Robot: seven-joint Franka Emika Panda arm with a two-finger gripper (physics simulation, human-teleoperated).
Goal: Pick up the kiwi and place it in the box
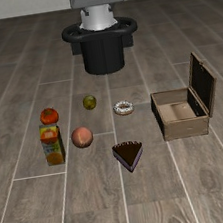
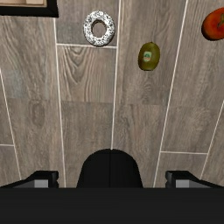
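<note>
the hand (image 2: 114,179) hangs above the wooden floor (image 1: 196,192) with its fingers spread wide and nothing between them. the kiwi (image 1: 88,102) lies on the floor near the donut (image 1: 124,108), on the donut's side toward the exterior view's left. the open box (image 1: 184,111) stands on the donut's other side, lid raised. the kiwi looks small, light and egg-shaped. its dull skin should give some grip, but it is round enough to roll or slip out of a skewed pinch. i'd take it across its narrow middle, fingers square to the long axis, squeezing gently since the flesh is likely soft
</note>
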